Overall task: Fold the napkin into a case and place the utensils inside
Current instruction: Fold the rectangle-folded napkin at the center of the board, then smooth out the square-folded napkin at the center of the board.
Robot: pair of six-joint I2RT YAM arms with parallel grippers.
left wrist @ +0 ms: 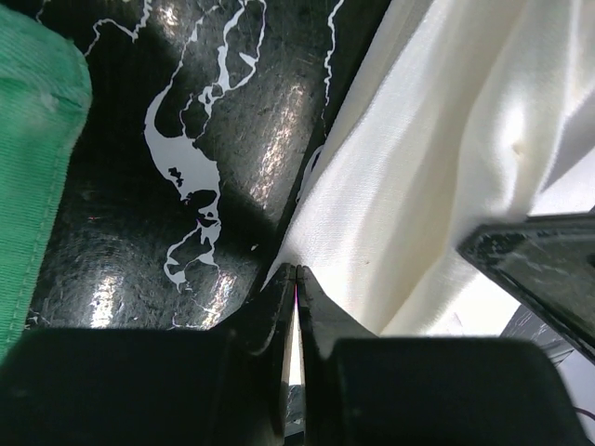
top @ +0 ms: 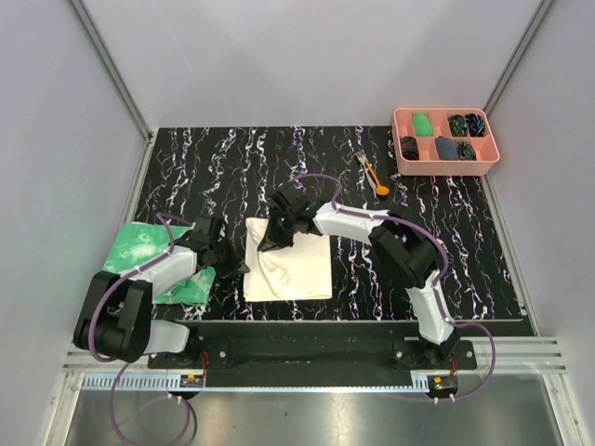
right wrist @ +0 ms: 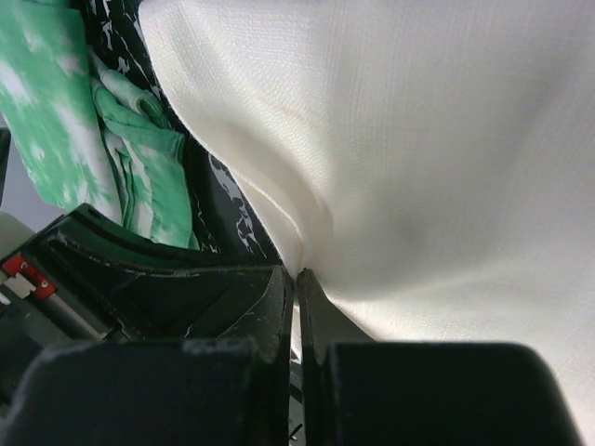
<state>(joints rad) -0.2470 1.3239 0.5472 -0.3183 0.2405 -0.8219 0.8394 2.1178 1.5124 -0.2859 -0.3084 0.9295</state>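
The cream-white napkin [top: 296, 265] lies near the table's front middle, rumpled and raised along its left side. My left gripper [top: 234, 266] is at the napkin's left edge, jaws shut on the cloth [left wrist: 418, 186], with a sliver of it between the fingertips [left wrist: 296, 271]. My right gripper [top: 271, 238] holds a fold of the napkin just in from its left side up off the table, and the cloth [right wrist: 418, 167] fans out from its shut tips [right wrist: 297, 272]. The utensils [top: 372, 174], a fork and an orange spoon, lie side by side at the back right, away from both grippers. No case shape shows in the cloth.
A green-and-white mottled cloth [top: 149, 255] lies bunched at the front left, under the left arm, and shows in both wrist views [left wrist: 33, 139] [right wrist: 56, 111]. A pink compartment tray [top: 444, 139] holding small dark and green items stands at the back right corner.
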